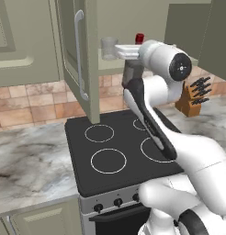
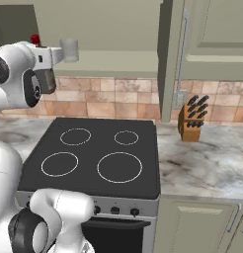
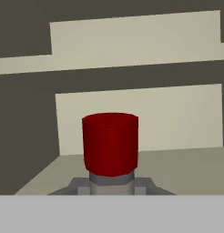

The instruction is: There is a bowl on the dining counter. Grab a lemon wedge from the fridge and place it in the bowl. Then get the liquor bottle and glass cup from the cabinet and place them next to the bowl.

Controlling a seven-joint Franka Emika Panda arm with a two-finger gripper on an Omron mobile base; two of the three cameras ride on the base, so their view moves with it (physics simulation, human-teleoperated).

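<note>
Inside cabinet: one glass cup.

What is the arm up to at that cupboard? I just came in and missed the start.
The arm is taking the liquor bottle out of the open cabinet above the stove. Its gripper is closed around the neck of the liquor bottle, just under the red cap. The glass cup stands on the shelf.

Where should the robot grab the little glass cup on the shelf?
Probably round the glass cup's straight side, about halfway up, coming level from the open front of the cabinet. It stands upright, with room around it.
</note>
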